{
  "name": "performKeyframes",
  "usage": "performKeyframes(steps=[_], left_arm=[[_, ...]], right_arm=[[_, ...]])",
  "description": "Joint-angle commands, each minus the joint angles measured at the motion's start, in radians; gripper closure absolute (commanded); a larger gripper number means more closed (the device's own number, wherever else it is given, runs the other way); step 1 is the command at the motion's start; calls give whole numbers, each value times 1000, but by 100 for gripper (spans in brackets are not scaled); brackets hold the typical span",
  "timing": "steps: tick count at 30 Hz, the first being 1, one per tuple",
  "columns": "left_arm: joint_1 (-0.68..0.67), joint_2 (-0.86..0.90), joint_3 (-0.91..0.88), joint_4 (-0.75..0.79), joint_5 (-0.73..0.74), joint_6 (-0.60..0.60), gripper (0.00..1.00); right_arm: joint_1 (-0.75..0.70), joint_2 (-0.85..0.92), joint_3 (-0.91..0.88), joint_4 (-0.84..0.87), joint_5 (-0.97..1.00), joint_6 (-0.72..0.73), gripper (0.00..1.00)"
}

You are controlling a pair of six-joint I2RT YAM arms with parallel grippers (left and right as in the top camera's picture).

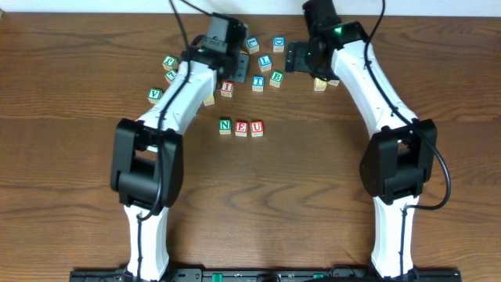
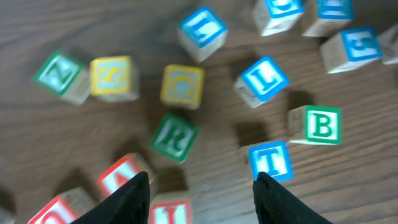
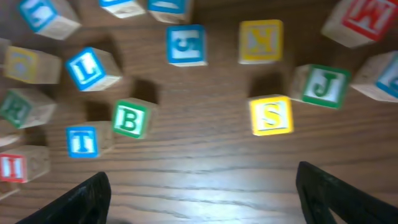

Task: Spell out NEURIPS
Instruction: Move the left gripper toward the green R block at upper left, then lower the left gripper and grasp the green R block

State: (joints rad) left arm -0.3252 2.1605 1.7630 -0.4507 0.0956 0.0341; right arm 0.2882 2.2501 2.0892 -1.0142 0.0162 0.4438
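R is next: the left end effector hangs half open above the green R block.
The R block sits skewed, so I'd turn the wrist square to its faces before descending. A yellow block and a red block crowd the R block; toward the T block the table is bare. The N-E-U row lies well apart from the R block, with room at its U end. The right end effector is spread.
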Motion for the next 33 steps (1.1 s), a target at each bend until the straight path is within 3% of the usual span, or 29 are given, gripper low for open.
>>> performKeyframes(steps=[1, 4, 33], left_arm=[[-3, 23, 39, 3, 2, 67, 47], [-2, 34, 39, 12, 2, 91, 47], [5, 196, 39, 174, -18, 156, 50]], right_arm=[[-20, -23, 23, -21, 8, 3, 7], [-23, -23, 23, -34, 16, 3, 1], [-13, -23, 23, -37, 27, 4, 1]])
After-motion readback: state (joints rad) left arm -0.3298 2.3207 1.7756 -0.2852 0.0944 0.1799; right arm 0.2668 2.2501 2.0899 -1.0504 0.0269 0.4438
